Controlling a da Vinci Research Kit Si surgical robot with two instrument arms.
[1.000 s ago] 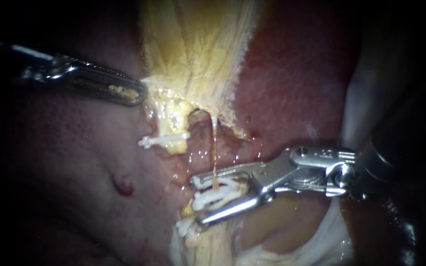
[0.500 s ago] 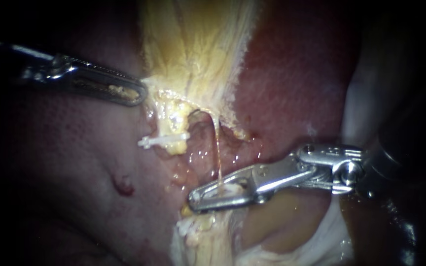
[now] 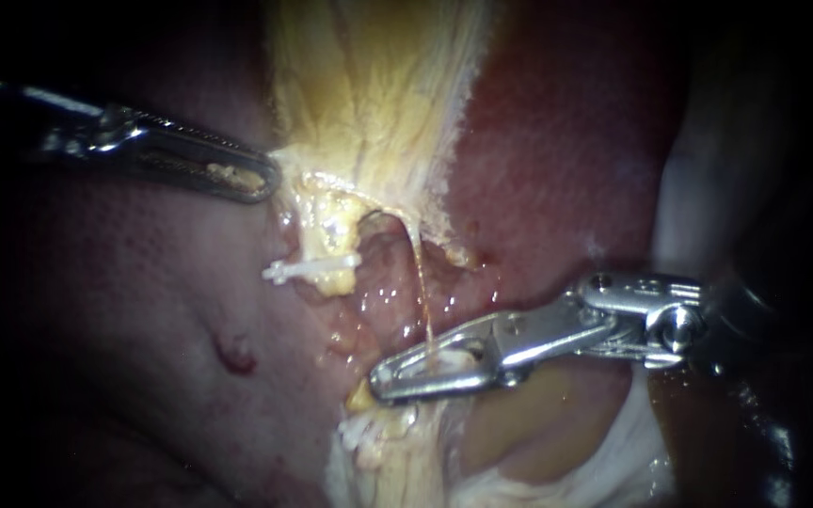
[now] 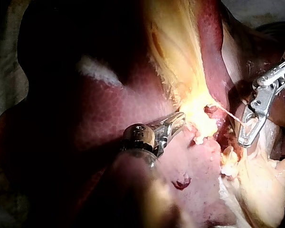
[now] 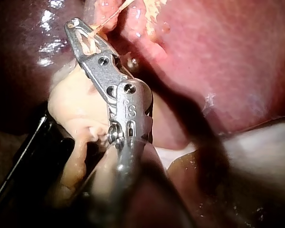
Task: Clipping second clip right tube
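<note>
1. Closing is the change from a second ago: the right instrument point(image 3: 390, 378) then held its jaws spread, with the white legs of the second clip point(image 3: 439, 358) open astride the right tube point(image 3: 420, 282). Now the jaws lie flat together, clenched on that clip, with the tube's lower end inside it.
2. Since then the tube's lower end has also drifted slightly toward the right instrument's shaft, so the tube now hangs at a slant and looks taut.
3. Beyond the jaws from the tube's upper end lies an older white clip point(image 3: 361, 435), near the new one.
4. Across from the right tube, the left instrument point(image 3: 265, 179) has not shifted. It is clamped on the edge of the yellow tissue point(image 3: 369, 103), from which the tube descends, and a bit of that tissue shows through the jaw's window.
5. Risk, as I judge it: this tube is very thin and already stretched. Drawing the right instrument back before its jaws release, or dragging sideways, could tear the tube or pull it out of the clip.
6. Whether the clip has latched is hidden by the jaws; if it has not, it may slip off once released.
</note>
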